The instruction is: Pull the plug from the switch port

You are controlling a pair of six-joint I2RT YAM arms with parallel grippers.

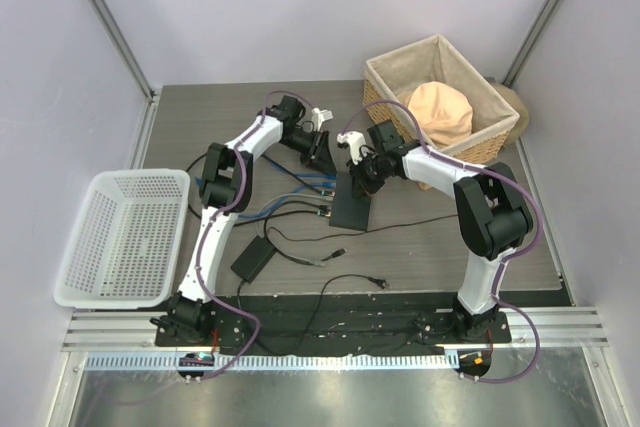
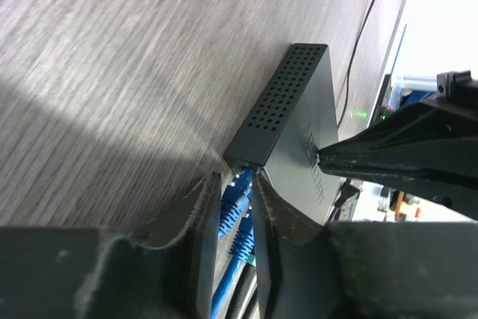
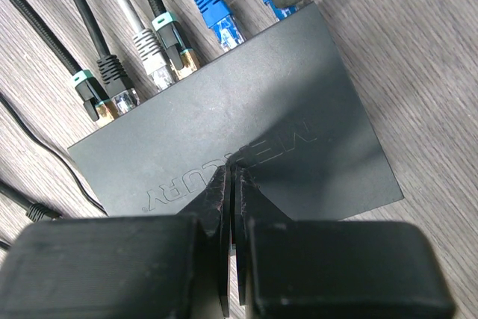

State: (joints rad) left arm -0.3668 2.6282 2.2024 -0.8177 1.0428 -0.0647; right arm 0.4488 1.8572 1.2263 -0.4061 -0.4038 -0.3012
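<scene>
Two fingers [image 2: 203, 214] of the left gripper [image 2: 235, 184] flank the blue plug [image 2: 234, 218] at ten o'clock, pinch uncertain; if the right gripper's [image 3: 232, 184] pressed-together tips skid, the switch [image 3: 299, 95] drags along.

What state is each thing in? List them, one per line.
switch: flat on the table, pinned from above.
right gripper: shut, tips on the switch.
left gripper: jaws either side of the blue plug, grip unclear.
blue plug: apparently seated in the end port.
other plugs: at the port edge, seating unclear.
</scene>
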